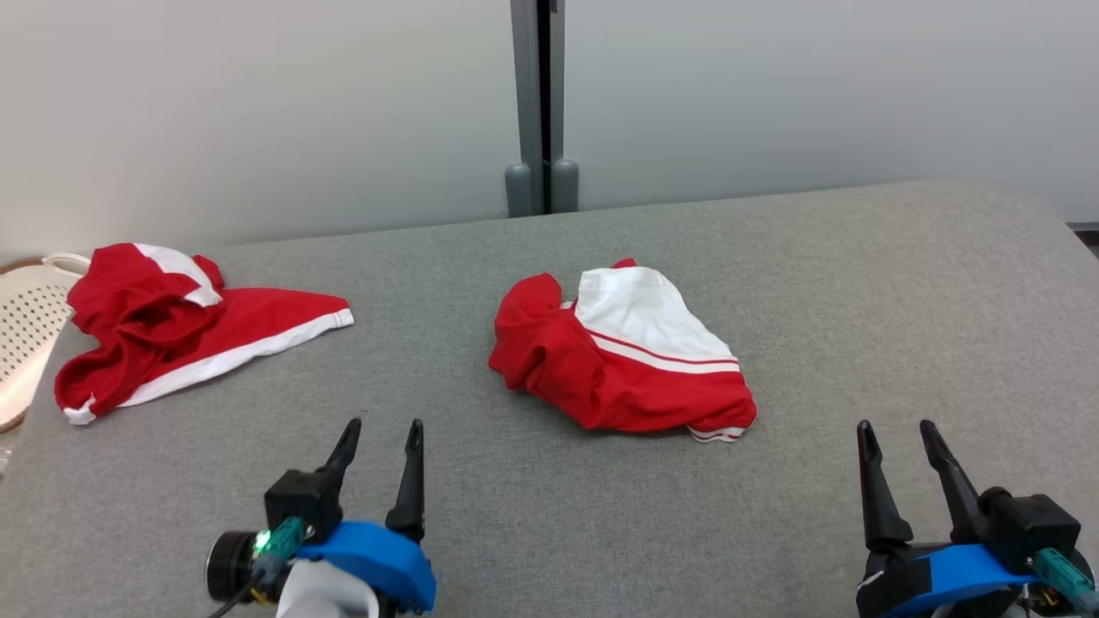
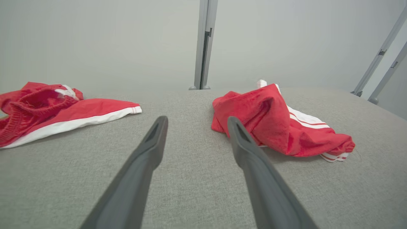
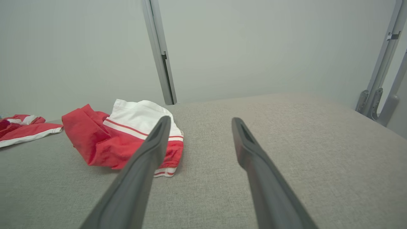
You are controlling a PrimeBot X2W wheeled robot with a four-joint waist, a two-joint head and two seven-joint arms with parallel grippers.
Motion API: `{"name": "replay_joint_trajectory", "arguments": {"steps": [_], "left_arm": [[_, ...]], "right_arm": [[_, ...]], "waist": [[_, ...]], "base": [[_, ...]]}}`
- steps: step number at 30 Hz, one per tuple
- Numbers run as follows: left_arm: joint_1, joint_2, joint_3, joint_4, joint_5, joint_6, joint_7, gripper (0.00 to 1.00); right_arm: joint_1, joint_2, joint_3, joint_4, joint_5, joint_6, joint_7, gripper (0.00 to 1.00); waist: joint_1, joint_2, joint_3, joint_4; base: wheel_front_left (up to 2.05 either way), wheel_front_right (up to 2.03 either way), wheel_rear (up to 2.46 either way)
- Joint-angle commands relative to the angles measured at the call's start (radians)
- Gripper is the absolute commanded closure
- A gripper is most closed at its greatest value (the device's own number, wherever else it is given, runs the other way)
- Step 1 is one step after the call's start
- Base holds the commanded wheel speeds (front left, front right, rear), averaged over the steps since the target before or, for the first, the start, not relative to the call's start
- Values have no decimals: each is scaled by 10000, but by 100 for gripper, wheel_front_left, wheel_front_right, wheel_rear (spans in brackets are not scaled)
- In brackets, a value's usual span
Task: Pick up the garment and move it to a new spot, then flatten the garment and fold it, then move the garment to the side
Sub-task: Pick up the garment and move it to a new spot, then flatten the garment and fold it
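In the middle of the head view, we see the red-and-white garment (image 1: 618,352) lying crumpled on the grey padded table (image 1: 549,532), with a white panel edged in red stripes turned up on its right half. At the lower left of the frame, our left gripper (image 1: 385,424) has its two dark fingers parted with nothing between them. At the lower right, our right gripper (image 1: 895,425) is likewise spread and empty. Both sit near the bottom edge, apart from the garment. Toward the upper left lies a second red garment (image 1: 197,335) with a white band, its far end just beside a pale perforated basket (image 1: 26,318) at the left edge. At top centre, a grey post (image 1: 539,103) stands against the pale wall (image 1: 258,112).
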Motion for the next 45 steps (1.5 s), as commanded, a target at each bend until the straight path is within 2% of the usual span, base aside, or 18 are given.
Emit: {"name": "replay_joint_trajectory", "arguments": {"steps": [1, 9, 17, 45], "left_arm": [[350, -12, 218, -181, 127, 44, -29, 0], [1552, -180, 1239, -564, 647, -83, -29, 0], [2073, -353, 1798, -502, 1108, -325, -30, 0], [2192, -863, 2659, -240, 2048, -954, -31, 0]], "right_arm": [[160, -36, 29, 5, 67, 5, -38, 0], [369, -36, 372, 123, 80, 5, -38, 0], [445, -37, 549, 284, 113, 3, -38, 0], [458, -36, 432, 872, -10, 5, -38, 0]], "waist": [[1, 0, -65, 46], [1, 0, -386, 258], [1, 0, -466, 394], [1, 0, -419, 591]], "base": [[0, 0, 0], [0, 0, 0], [0, 0, 0], [0, 0, 0]]}}
